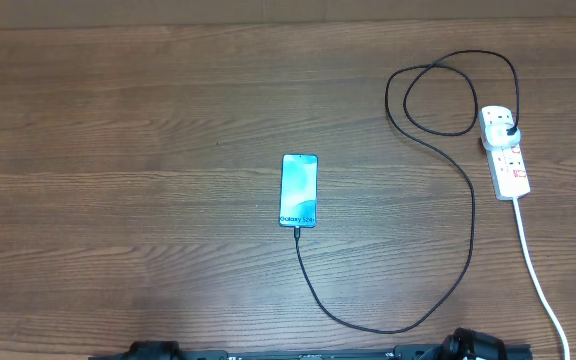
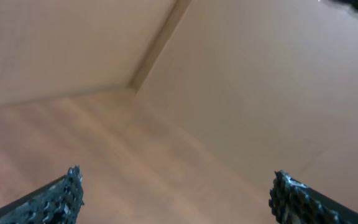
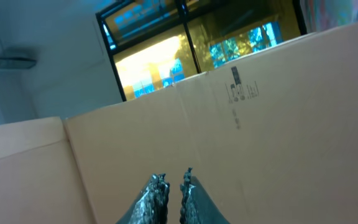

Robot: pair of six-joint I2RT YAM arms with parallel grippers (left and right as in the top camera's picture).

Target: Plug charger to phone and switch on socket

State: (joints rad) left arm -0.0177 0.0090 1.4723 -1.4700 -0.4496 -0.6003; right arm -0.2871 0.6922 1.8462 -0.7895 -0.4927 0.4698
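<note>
In the overhead view the phone [image 1: 299, 190] lies face up mid-table, its light blue screen lit. The charger cable [image 1: 458, 260] has its tip in the phone's near end, curves along the front and loops to its plug [image 1: 504, 126] seated in the socket strip [image 1: 504, 152] at the right. My left gripper [image 2: 176, 186] is open and empty, facing a cardboard wall. My right gripper [image 3: 174, 180] is shut on nothing, also facing cardboard. Neither gripper shows in the overhead view; only the arm bases sit at the bottom edge.
The strip's thick white cord [image 1: 538, 275] runs off the front right edge. Cardboard walls [image 3: 278, 124] stand around the table. The brown wooden tabletop [image 1: 118, 180] spreads left of the phone.
</note>
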